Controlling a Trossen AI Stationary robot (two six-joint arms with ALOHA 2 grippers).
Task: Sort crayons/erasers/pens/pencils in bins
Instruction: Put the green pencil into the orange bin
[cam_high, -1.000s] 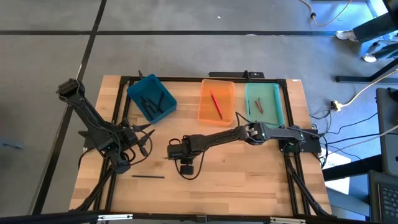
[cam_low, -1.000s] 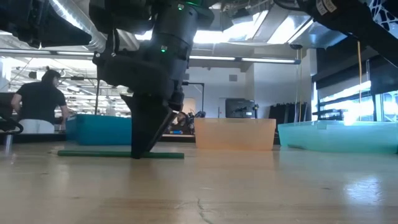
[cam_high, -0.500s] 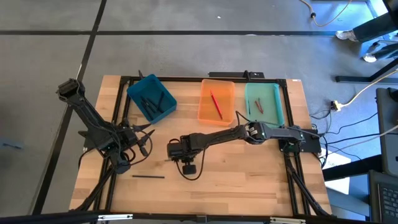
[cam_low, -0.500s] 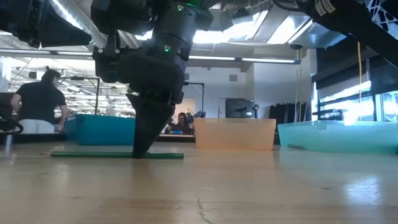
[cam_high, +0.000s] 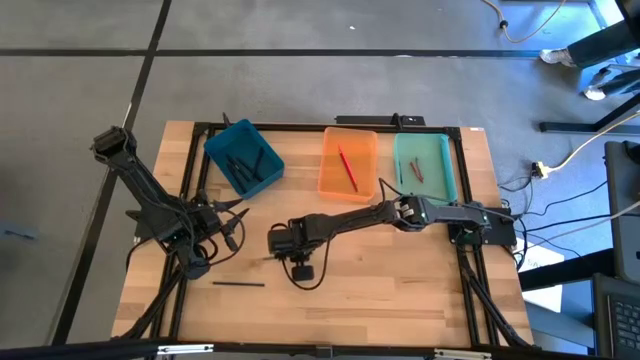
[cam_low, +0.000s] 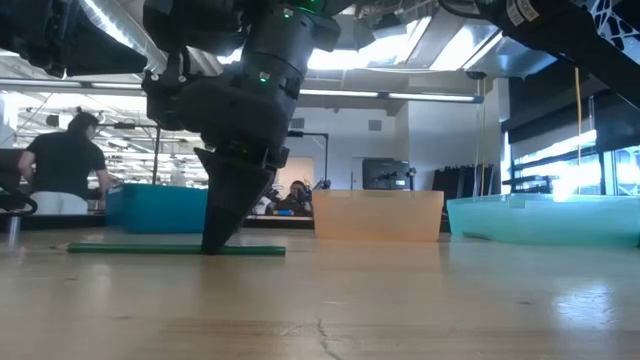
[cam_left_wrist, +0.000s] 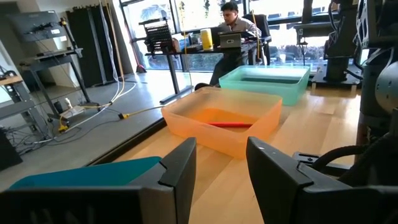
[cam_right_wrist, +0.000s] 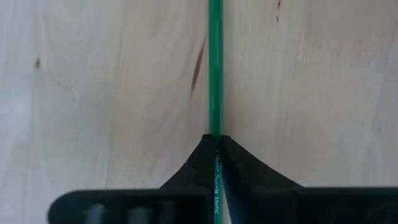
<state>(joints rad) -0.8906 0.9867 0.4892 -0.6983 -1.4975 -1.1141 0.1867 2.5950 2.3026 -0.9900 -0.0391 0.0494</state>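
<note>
A thin green pencil (cam_right_wrist: 215, 68) lies flat on the table (cam_high: 400, 290), its long axis running straight out from between the right jaws (cam_right_wrist: 216, 148), which are shut on it near one end, while the left jaws (cam_left_wrist: 221, 163) wait open.

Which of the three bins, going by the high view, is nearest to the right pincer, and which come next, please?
From the right pincer, shut on the green pencil at mid-table:
1. Teal-blue bin, toward the far left.
2. Orange bin, far middle, only somewhat farther.
3. Mint green bin, far right, clearly farthest.
</note>
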